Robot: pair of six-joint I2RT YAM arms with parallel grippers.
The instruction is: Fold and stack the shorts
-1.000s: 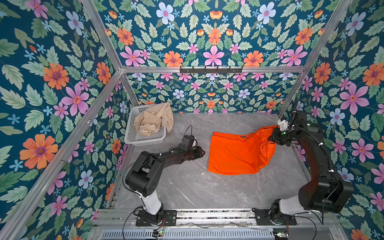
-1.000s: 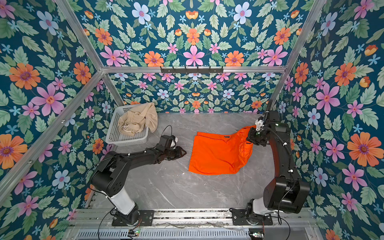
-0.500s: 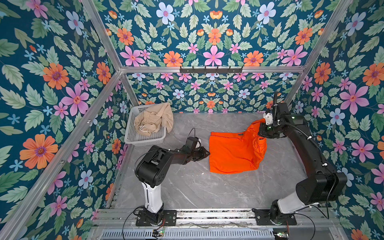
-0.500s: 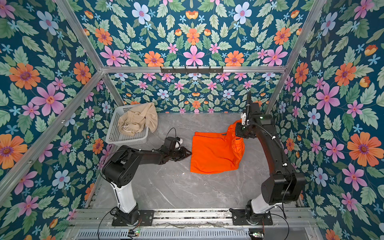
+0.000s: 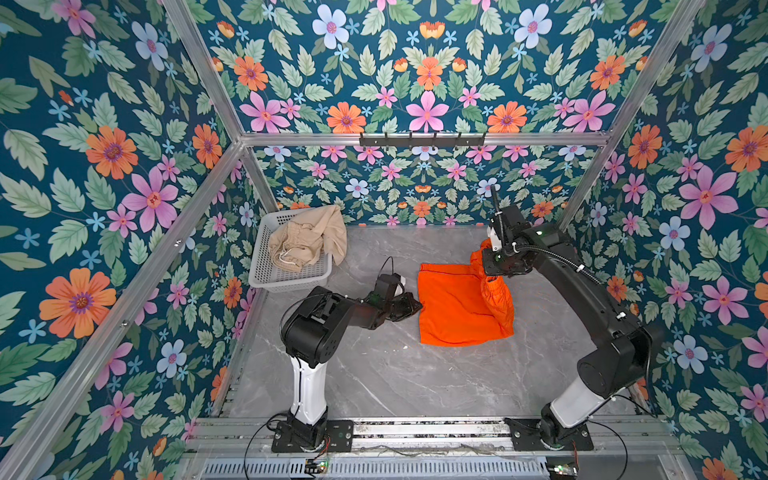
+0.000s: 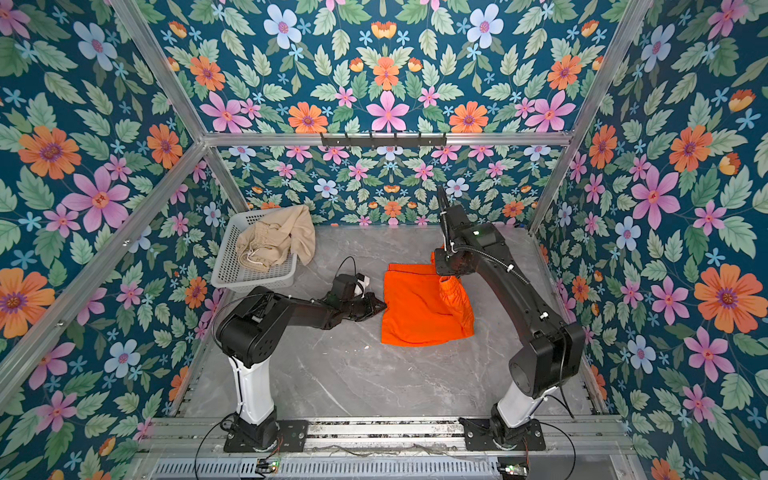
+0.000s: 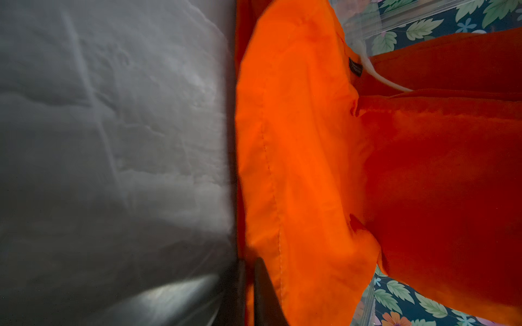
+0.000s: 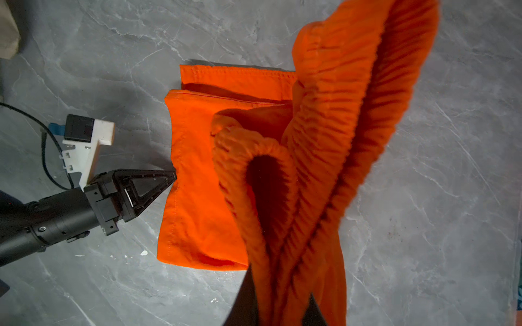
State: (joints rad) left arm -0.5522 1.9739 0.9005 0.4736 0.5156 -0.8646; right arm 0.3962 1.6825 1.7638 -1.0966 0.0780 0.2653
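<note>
Two pairs of shorts, one basket. The beige drawstring shorts (image 5: 307,243) lie bunched in the white perforated plastic basket (image 5: 291,279), part draped over its rim. The bright orange thin-fabric shorts (image 5: 453,309) lie right of the basket. The left gripper (image 8: 173,175) is closed on their basket-side hem; the right gripper (image 8: 278,306), tips cut off, clamps their lifted waistband.
</note>
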